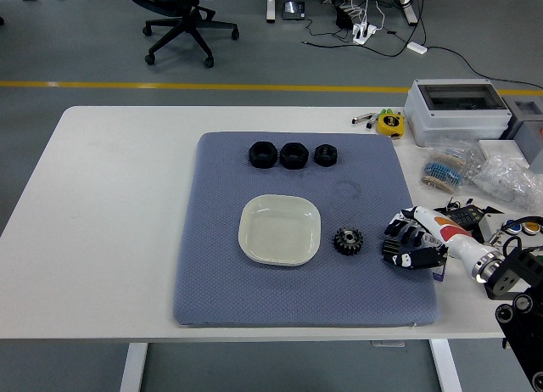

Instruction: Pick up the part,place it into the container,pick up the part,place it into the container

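Right hand [411,244] rests on the quilted blue mat [212,282], fingers curled over a small black part; whether it grips is unclear. Beside it lies a toothed black gear [347,239], then a rounded-square cream dish [280,230].

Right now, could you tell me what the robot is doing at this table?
The right robot hand is on the grey mat, its fingers curled around a small black part beside the black gear. The cream dish sits empty mid-mat. Three black nuts lie in a row behind it. No left arm shows.
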Motion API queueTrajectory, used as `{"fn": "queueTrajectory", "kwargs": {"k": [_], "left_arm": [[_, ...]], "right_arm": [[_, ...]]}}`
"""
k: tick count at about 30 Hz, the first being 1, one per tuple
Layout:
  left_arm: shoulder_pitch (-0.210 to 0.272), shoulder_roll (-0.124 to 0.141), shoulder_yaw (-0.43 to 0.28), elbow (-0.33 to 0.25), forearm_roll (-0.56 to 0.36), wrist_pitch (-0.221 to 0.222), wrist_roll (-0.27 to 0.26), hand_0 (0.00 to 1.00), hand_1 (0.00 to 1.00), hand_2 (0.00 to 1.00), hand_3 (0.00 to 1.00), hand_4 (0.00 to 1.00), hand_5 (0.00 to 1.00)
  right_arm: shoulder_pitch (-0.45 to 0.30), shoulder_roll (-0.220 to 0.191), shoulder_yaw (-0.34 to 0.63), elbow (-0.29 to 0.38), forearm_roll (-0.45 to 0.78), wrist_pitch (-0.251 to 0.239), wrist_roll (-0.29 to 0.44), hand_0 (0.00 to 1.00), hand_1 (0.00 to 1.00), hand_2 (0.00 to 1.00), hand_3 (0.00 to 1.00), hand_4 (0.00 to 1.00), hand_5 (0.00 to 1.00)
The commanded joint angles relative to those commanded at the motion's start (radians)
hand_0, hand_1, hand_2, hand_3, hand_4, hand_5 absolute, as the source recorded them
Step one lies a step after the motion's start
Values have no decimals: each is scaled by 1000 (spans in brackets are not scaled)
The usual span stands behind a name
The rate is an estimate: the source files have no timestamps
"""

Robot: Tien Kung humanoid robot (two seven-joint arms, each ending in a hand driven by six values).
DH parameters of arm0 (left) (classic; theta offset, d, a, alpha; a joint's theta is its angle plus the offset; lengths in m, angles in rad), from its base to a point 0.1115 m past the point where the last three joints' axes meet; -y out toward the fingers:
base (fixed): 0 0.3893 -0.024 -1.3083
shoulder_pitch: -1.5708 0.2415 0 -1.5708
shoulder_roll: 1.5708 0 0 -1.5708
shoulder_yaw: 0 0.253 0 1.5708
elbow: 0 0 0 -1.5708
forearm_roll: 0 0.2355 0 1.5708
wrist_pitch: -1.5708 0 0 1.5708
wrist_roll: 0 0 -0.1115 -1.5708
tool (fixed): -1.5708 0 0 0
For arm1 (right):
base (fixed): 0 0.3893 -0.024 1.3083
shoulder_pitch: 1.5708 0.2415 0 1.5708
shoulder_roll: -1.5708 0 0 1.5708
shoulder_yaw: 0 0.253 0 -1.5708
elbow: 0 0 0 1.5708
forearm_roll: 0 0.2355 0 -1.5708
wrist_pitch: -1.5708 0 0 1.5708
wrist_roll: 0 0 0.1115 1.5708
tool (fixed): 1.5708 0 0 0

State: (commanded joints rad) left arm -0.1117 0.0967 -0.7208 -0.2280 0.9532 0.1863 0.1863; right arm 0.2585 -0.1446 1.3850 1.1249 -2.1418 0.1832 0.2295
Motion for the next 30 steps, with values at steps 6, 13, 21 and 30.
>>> {"fn": "queueTrajectory", "kwargs": {"k": [6,13,21,30], "left_arm": [[-1,1,2,0,-2,0,-1,688,679,682,568,640,599],[-4,0,8,0,-14,2,-3,689,679,683,568,640,599],[-9,0,14,0,-22,3,-5,689,679,683,568,640,599],[-9,0,16,0,-26,3,-6,689,679,683,568,640,599]], "right_arm": [[3,0,-3,-1,-31,-6,6,267,398,482,507,802,134],[5,0,-4,0,-32,-15,9,247,390,480,504,801,137],[7,0,0,1,-29,-21,9,233,381,470,499,820,137],[9,-2,16,16,20,-45,12,224,376,468,506,829,118]]}}
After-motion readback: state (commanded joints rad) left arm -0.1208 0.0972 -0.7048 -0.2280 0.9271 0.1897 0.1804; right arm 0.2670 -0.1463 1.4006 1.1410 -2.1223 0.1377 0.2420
